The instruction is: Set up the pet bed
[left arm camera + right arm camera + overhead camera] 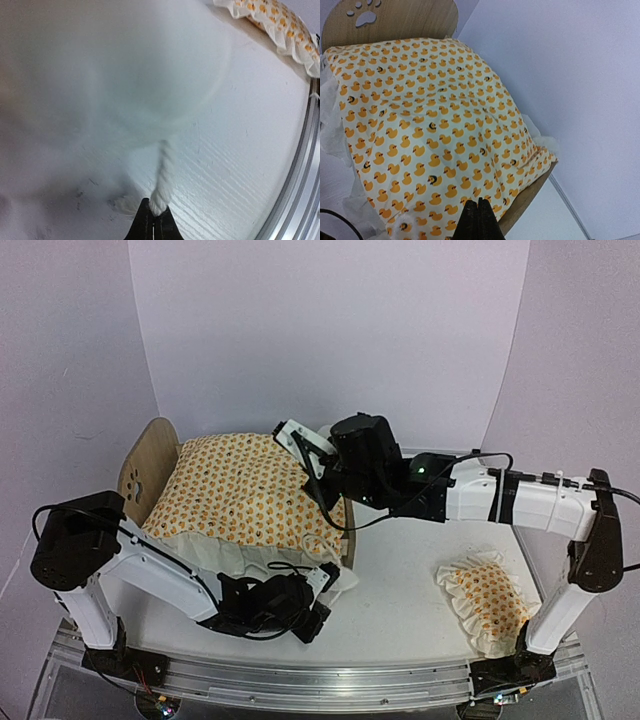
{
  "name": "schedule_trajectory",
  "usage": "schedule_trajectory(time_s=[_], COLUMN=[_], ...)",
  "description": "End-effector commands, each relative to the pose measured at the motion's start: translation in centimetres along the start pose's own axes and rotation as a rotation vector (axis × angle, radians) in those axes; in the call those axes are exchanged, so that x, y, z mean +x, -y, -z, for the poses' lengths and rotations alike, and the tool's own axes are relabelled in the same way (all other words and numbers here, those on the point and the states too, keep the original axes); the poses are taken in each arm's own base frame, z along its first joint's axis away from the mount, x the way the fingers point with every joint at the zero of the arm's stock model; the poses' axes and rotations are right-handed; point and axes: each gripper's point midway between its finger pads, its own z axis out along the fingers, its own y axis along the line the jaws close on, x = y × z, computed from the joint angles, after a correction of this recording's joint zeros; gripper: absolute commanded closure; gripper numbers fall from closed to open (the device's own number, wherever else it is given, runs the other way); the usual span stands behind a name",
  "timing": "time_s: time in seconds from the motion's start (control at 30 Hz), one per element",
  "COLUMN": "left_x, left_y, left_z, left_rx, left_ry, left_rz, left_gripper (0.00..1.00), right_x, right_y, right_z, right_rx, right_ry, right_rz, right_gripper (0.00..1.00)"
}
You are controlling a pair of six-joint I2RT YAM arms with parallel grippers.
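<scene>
Pet bed (150, 465) sits on the white worktop (400, 615), left of centre and towards the back wall. One rounded wooden end board with a paw cutout (395, 20) stands at its left end. The other end board (530, 194) shows only as an edge under the cover.

Duck-print quilt (240, 490) spread over the whole bed; its white ruffle spills off the near side onto the worktop. Mattress hidden under it.

Left claw (155, 220): low by the near right corner of the quilt. Jaws pressed together on a twisted white cord at the quilt's corner, which runs from the tips up into a blurred white mass close to the lens.

Right claw (479, 210): jaws together, over the end of the quilt away from the paw board. Cannot tell if any cloth is pinched.

Matching ruffled pillow (487, 600) lies on the worktop at the right, well apart from the bed, near the right arm's base
</scene>
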Motion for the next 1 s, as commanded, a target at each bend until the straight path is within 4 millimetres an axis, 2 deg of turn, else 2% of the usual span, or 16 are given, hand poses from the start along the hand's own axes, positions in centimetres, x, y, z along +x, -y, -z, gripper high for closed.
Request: schedule_trajectory(time_s=[0.0, 0.07, 0.13, 0.2, 0.27, 0.37, 0.4, 0.47, 0.5, 0.53, 0.57, 0.63, 0.73, 0.87, 0.97], left_x=[2.0, 2.1, 2.0, 1.8, 1.8, 1.5, 1.4, 1.3, 1.3, 1.4, 1.3, 0.8, 1.1, 1.4, 1.3], left_y=[1.0, 1.1, 1.0, 0.9, 0.5, -0.1, -0.3, -0.7, -1.0, -1.0, -0.9, 0.1, 1.0, 1.0, 0.7], left_z=[-0.5, -0.8, -0.8, -0.7, -0.4, -0.1, 0.1, 0.4, 0.6, 0.8, 1.1, 1.7, 1.9, 1.8, 2.0], left_rx=[0.042, 0.043, 0.036, 0.030, 0.019, -0.006, -0.016, -0.034, -0.041, -0.032, -0.010, 0.079, 0.168, 0.194, 0.195], left_ry=[-0.094, -0.099, -0.097, -0.091, -0.086, -0.066, -0.061, -0.047, -0.042, -0.034, -0.025, 0.005, 0.003, -0.009, -0.003], left_rz=[-0.003, -0.005, -0.003, -0.001, 0.004, 0.009, 0.009, 0.013, 0.019, 0.022, 0.019, 0.008, -0.009, -0.004, 0.006], left_gripper=[1.00, 1.00, 1.00, 1.00, 1.00, 1.00, 1.00, 1.00, 1.00, 1.00, 1.00, 1.00, 1.00, 1.00, 1.00], right_x=[-8.8, -9.5, -10.2, -9.0, -6.6, 0.3, 2.5, 5.7, 6.6, 7.4, 7.6, 7.9, 8.9, 9.4, 10.4], right_y=[4.1, 4.2, 5.5, 6.0, 5.6, 2.7, 1.4, -1.5, -2.6, -3.4, -4.2, -5.9, -7.6, -8.5, -8.5], right_z=[3.3, 3.6, 3.7, 3.6, 3.5, 2.8, 3.2, 4.5, 5.4, 6.2, 6.7, 7.2, 6.9, 5.3, 3.8], right_rx=[0.107, 0.126, 0.185, 0.214, 0.162, -0.060, -0.119, -0.254, -0.302, -0.346, -0.391, -0.486, -0.547, -0.551, -0.501], right_ry=[0.361, 0.396, 0.388, 0.328, 0.246, 0.008, -0.054, -0.147, -0.168, -0.179, -0.184, -0.214, -0.267, -0.305, -0.340], right_rz=[0.003, 0.037, 0.007, -0.015, -0.114, -0.298, -0.361, -0.488, -0.547, -0.602, -0.661, -0.729, -0.752, -0.747, -0.733], right_gripper=[1.00, 1.00, 1.00, 1.00, 1.00, 1.00, 1.00, 1.00, 0.97, 0.89, 0.81, 0.76, 0.65, 0.60, 0.60])
